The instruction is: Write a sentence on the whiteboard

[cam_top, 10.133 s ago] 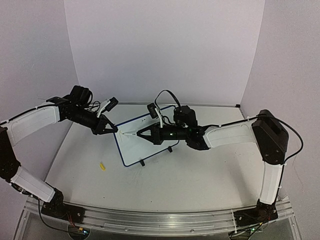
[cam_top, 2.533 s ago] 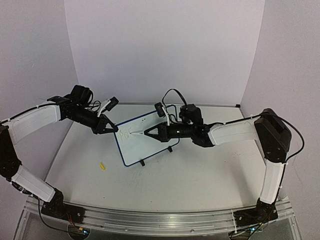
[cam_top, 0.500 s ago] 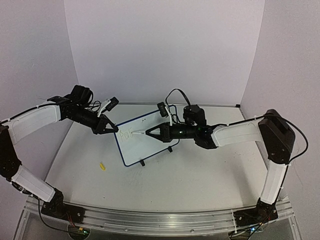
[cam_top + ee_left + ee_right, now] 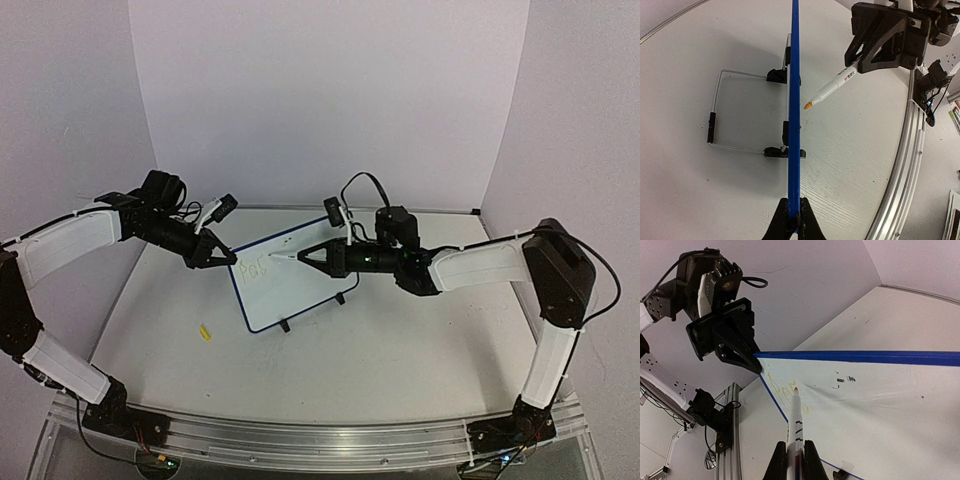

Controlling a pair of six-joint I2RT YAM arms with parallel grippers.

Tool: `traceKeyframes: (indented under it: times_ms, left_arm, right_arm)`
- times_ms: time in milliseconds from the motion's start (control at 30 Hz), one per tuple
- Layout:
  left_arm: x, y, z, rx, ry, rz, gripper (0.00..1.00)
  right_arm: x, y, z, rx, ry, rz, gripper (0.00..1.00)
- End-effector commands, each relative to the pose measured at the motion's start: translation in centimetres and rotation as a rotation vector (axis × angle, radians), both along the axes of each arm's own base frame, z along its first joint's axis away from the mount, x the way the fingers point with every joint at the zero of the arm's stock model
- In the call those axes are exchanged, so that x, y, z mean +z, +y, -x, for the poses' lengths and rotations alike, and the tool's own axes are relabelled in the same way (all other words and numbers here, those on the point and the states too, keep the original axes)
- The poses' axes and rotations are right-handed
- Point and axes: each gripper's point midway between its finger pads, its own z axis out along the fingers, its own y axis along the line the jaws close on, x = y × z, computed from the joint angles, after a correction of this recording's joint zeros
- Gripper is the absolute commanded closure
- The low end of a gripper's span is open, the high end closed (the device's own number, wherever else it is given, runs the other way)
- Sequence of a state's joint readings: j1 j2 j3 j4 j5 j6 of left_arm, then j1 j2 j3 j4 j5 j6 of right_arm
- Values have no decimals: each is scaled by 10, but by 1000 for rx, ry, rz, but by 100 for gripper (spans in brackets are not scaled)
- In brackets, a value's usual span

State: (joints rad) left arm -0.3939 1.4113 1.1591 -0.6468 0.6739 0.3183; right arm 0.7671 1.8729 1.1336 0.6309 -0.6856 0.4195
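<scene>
One whiteboard [image 4: 287, 295] edge in left hand [image 4: 227, 261], marker [image 4: 832, 87] tip apart

Pale walls [image 4: 330, 100]; wht table [image 4: 400, 350]

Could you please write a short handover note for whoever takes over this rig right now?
The left gripper is shut on the whiteboard at its upper-left corner, steadying it.
The right gripper is shut on the marker, which is uncapped. The tip is just off the board's face, beside the writing.
Done: a few faint yellow letters of the sentence, near the board's upper left.
Left: the remainder of the sentence. Most of the board is blank.
A small yellow cap lies on the table, in front of the board and to its left.
</scene>
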Motion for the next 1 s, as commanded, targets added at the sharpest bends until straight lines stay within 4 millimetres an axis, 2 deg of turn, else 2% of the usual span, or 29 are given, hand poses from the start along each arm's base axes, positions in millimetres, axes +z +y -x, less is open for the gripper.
traceKeyframes:
  times_ms: [0, 267, 500, 967]
  left_arm:
    - [9, -5, 1, -18, 0, 12, 100]
    - [7, -5, 1, -19, 6, 8, 100]
    - [7, -5, 1, -19, 7, 8, 100]
    - [9, -5, 2, -19, 0, 11, 100]
  right_arm:
    - [-7, 5, -9, -11, -17, 18, 100]
    - [-14, 8, -11, -6, -15, 41, 100]
    - [-17, 2, -20, -75, -15, 55, 100]
    - [-5, -18, -27, -196, -54, 47, 100]
